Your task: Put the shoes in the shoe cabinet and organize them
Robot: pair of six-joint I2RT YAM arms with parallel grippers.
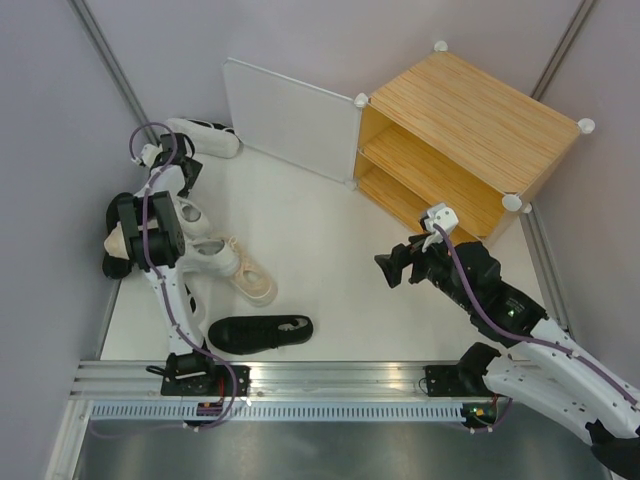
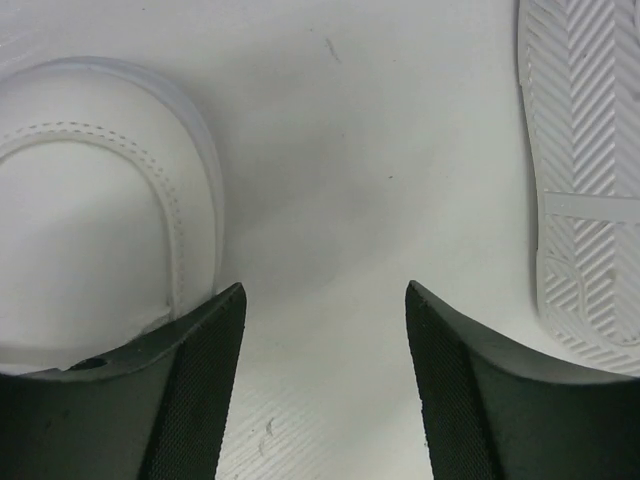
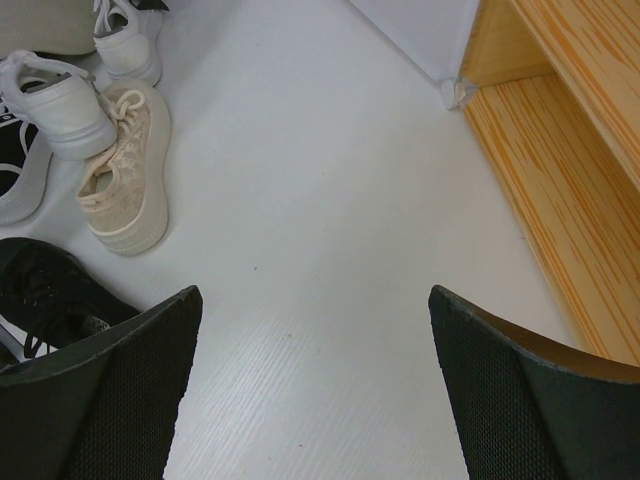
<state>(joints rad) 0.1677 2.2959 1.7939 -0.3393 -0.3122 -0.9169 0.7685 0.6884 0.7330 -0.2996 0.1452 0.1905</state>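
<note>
The shoe cabinet (image 1: pixel 470 125) stands at the back right with its white door (image 1: pixel 290 120) swung open and nothing on its wooden shelf (image 1: pixel 420 165). The shoes lie on the left: a white one with black trim (image 1: pixel 205 137), white sneakers (image 1: pixel 215 255), a cream shoe (image 1: pixel 255 285) and a black shoe (image 1: pixel 260 332). My left gripper (image 2: pixel 325 285) hangs open over bare table, its left finger at the edge of a white sneaker (image 2: pixel 90 210), a ribbed white sole (image 2: pixel 585 180) to its right. My right gripper (image 1: pixel 395 268) is open and holds nothing, in front of the cabinet.
A beige shoe (image 1: pixel 115 250) lies across a black one at the table's left edge under the left arm. Grey walls close in the left, back and right. A metal rail (image 1: pixel 320 385) runs along the near edge. The right wrist view shows the cabinet's bottom board (image 3: pixel 545 200).
</note>
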